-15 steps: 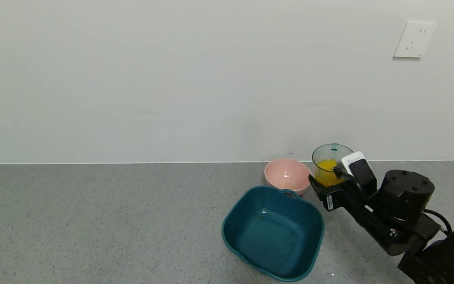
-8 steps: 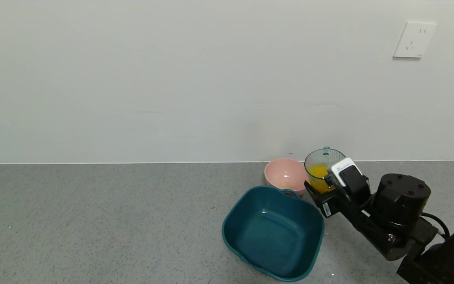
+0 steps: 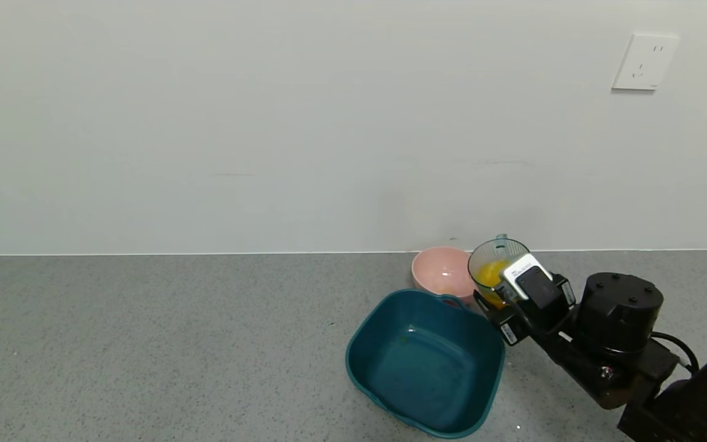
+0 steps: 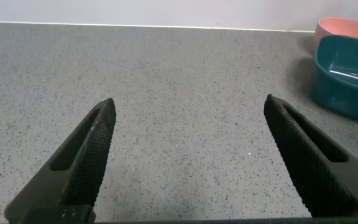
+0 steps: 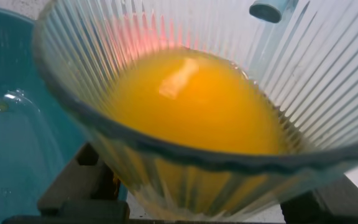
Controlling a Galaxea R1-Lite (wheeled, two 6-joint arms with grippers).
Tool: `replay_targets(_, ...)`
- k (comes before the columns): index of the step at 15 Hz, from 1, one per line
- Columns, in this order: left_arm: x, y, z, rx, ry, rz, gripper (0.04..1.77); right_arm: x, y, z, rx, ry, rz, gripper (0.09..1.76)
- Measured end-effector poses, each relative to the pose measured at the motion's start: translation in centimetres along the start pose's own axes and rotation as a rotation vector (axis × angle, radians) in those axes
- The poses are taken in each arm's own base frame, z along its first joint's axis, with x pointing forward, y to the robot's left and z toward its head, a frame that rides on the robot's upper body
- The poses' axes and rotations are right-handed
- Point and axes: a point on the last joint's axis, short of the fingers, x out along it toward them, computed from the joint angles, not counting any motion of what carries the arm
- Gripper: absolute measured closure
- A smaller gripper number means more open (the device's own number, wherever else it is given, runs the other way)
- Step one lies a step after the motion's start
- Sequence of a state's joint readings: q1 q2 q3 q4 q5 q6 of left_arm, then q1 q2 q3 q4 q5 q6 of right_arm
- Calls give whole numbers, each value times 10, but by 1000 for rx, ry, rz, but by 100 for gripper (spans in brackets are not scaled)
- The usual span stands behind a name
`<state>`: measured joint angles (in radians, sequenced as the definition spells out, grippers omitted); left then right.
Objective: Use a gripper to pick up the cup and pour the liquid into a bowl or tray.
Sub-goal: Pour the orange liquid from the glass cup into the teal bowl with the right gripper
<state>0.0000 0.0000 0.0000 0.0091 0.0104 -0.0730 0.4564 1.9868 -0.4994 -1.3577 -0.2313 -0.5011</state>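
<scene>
My right gripper (image 3: 496,301) is shut on the ribbed translucent cup (image 3: 493,264) and holds it off the counter, tilted left toward the dark teal tub (image 3: 426,362). The orange liquid (image 3: 490,272) is inside the cup. In the right wrist view the cup (image 5: 303,87) fills the frame, the liquid (image 5: 191,106) leans toward its rim, and the tub (image 5: 11,143) lies to the left of the cup. My left gripper (image 4: 188,112) is open and empty over bare counter, out of the head view.
A round pink bowl (image 3: 445,273) stands behind the tub near the wall, close to the cup. It also shows in the left wrist view (image 4: 347,28) behind the tub (image 4: 347,78). A wall socket (image 3: 644,61) is at the upper right.
My right gripper has carried the cup left and lower toward the tub's right rim and tipped it further left. The liquid has shifted toward the cup's left side.
</scene>
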Motion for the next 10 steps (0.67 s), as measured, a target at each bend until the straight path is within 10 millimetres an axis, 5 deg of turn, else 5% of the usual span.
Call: replay_targets(10,0,0,0,0,0,0,9,-1,-2,12,-182,118,88,48)
